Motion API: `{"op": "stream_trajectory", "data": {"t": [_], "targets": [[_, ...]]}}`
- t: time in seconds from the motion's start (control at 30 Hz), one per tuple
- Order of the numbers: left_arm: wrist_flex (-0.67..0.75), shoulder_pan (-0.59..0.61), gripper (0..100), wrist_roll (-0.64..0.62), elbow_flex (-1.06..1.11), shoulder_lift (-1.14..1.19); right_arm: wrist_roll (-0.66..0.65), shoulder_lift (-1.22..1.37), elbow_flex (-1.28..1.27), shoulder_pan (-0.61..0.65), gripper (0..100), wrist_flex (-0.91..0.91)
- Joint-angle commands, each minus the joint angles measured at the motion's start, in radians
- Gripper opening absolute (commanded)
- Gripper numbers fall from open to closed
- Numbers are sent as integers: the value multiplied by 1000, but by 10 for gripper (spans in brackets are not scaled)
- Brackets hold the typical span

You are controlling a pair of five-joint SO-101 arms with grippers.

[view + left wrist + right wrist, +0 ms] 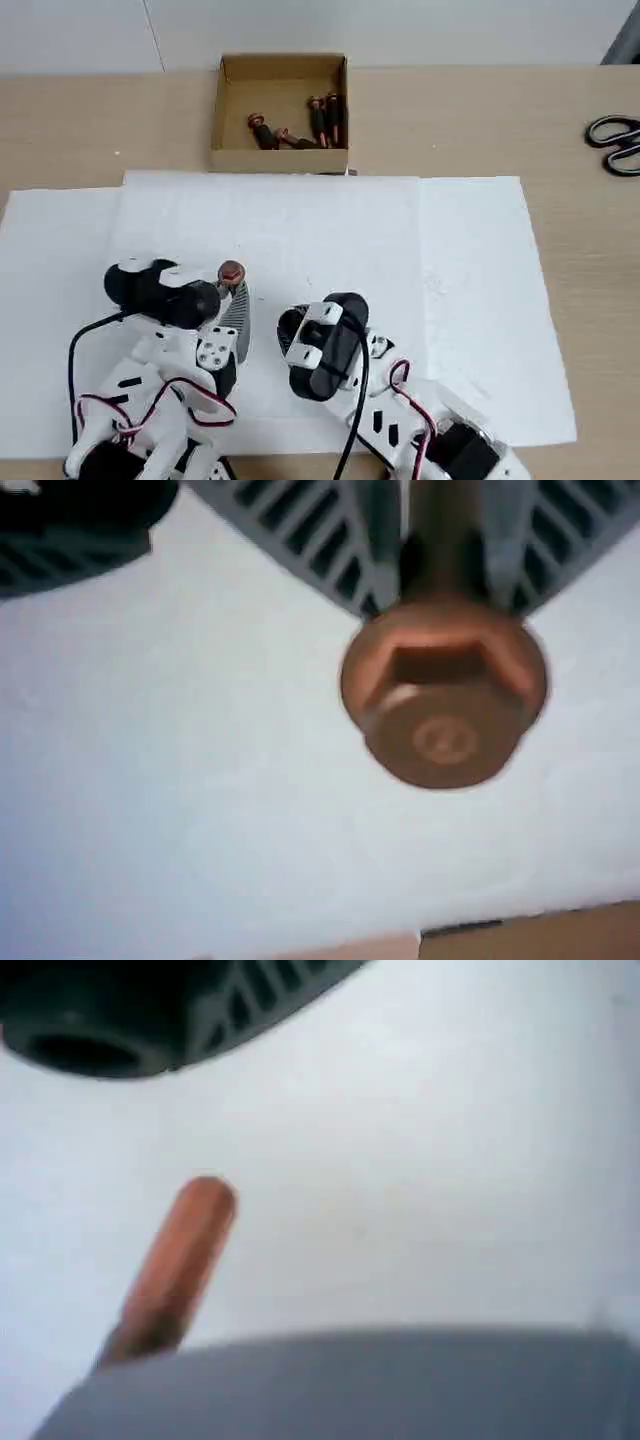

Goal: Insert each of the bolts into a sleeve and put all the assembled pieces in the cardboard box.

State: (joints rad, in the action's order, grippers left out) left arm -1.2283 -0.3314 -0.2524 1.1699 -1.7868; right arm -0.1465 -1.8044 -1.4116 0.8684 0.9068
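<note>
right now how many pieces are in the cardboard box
4, roughly, in the cardboard box: two pieces touching near the middle, two side by side by the right wall. They overlap; more may be hidden.

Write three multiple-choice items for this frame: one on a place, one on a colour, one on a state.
1. Where do the black-handled metal scissors lie? A on the floor; B on a shelf; C on the bare wooden table.
2. What colour is the head of the hex-headed metal bolt? A silver; B copper; C black.
3. The left gripper has its grey ribbed fingers: A open, empty; B shut on a sleeve; C shut on the bolt.
Key: C, wood lies under them; B, the head shows copper; C, the shank sits clamped between them.
</note>
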Motion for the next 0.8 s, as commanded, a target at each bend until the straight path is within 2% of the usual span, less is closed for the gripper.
{"op": "stream_trajectory", "data": {"t": [0.0, 0.17, 0.3, 0.47, 0.77], "targets": [[68, 41, 5, -100, -77, 0, -5, -7, -17, -13, 2, -25], [107, 104, 5, -152, -82, 0, -5, -7, -74, -13, 2, -85], [112, 152, 5, -242, -84, 0, -3, -7, -114, -13, 2, -120], [94, 152, 5, -361, -51, 0, -3, -7, -158, -13, 2, -209], [94, 123, 5, -436, 5, -3, -3, -7, -180, -13, 2, -266]]}}
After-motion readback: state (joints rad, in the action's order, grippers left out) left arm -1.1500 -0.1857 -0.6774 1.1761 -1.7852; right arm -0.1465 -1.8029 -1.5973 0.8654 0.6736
